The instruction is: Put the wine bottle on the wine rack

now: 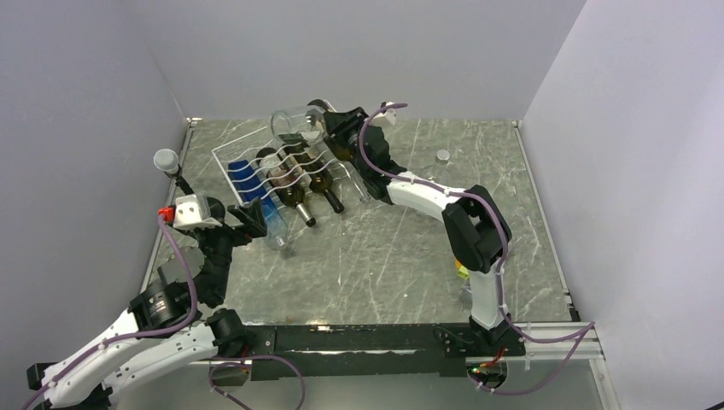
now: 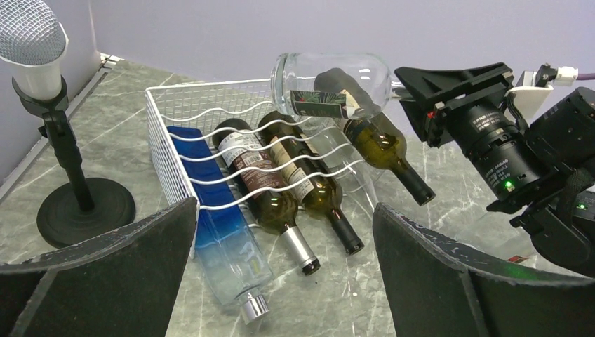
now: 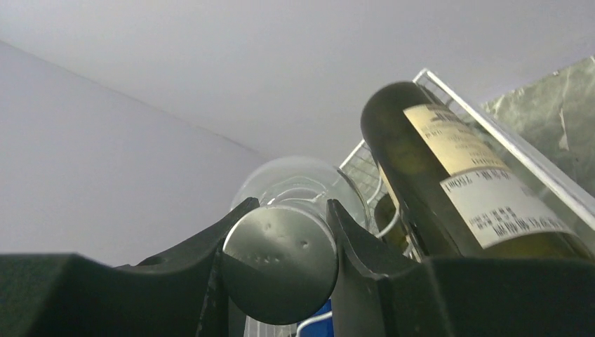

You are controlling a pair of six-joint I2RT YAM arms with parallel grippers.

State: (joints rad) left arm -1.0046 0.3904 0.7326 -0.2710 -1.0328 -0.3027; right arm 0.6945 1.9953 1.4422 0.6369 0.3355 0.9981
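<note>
Wine bottle (image 2: 330, 84): clear, lying level over wine rack (image 2: 160, 140), toward table (image 1: 410, 256) far-left corner, not yet cradled | right jaws: pinching its cap (image 3: 281, 260) | left jaws: spread, empty | remaining: lower, release

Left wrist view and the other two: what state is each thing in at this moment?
clear wine bottle: on its side at the rack's top, held by its capped neck.
right claw: shut on the clear wine bottle.
left claw: open, empty.
wine rack: standing, several bottles in it.
blue bottle: lying in the rack, neck sticking out.
microphone stand: upright.
</note>
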